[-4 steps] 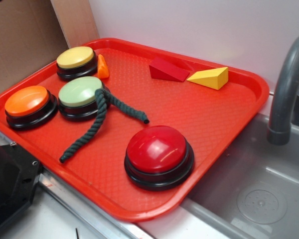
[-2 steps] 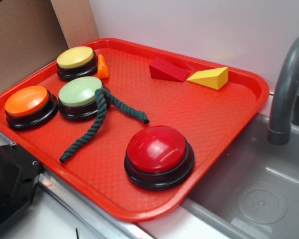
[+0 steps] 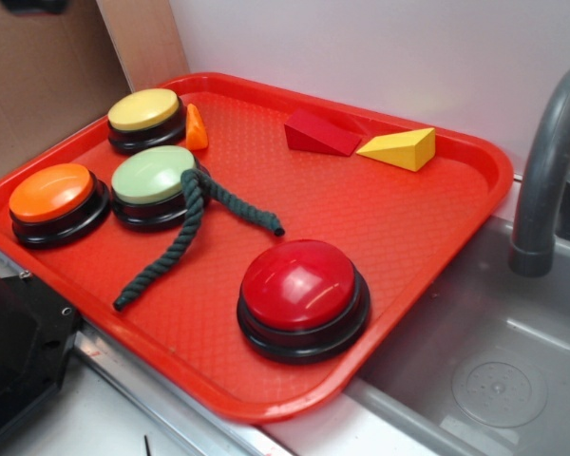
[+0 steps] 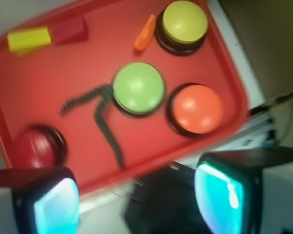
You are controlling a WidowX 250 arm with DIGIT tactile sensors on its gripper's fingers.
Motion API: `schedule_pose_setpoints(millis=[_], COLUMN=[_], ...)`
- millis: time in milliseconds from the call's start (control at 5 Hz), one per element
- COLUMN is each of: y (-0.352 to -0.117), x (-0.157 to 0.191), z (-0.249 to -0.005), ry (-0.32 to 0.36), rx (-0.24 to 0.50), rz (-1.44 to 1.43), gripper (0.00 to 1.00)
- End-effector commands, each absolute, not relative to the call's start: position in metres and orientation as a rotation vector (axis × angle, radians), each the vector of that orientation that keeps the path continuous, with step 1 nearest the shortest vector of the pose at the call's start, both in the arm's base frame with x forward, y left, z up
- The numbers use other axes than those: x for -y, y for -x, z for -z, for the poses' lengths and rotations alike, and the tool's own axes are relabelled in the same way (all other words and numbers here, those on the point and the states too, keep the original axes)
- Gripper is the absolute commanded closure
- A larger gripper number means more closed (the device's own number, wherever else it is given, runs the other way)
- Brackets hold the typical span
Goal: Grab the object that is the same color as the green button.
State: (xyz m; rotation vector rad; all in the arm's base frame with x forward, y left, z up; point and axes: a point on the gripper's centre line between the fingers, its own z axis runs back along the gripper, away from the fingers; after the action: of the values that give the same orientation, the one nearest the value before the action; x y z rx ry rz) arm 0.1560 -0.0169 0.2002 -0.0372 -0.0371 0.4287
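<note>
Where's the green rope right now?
In the exterior view the rope lies bent on the red tray, its bend against the green button, one end toward the red button.

wrist view is coming out all blurry, and the hand [image 4: 136,195] is getting cropped at the bottom edge

Twisted fibrous rope [image 3: 185,233], glossy plastic green button [image 3: 153,175], textured plastic tray [image 3: 399,218]
</note>
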Motion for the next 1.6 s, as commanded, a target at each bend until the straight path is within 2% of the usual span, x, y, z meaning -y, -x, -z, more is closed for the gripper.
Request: schedule_pose_setpoints(millis=[0,200,400,800,1200,1400], y=[-0.160,-0.183,-0.193,-0.216,-0.219,-0.211], x=[-0.009,0.001,0.001,0.024,0.033,0.036], z=[-0.198,-0.156,-0.125,-0.084,-0.056,-0.046], ry=[0.033,0.040,0.056,0.039,0.043,0.023], rx=[0.180,0.124,0.099,0.062,0.004,-0.018], rz=[-0.771,-0.859,-0.868,-0.855,-0.887,-0.884], gripper=[0.00,0.00,0.00,0.00,0.00,0.03])
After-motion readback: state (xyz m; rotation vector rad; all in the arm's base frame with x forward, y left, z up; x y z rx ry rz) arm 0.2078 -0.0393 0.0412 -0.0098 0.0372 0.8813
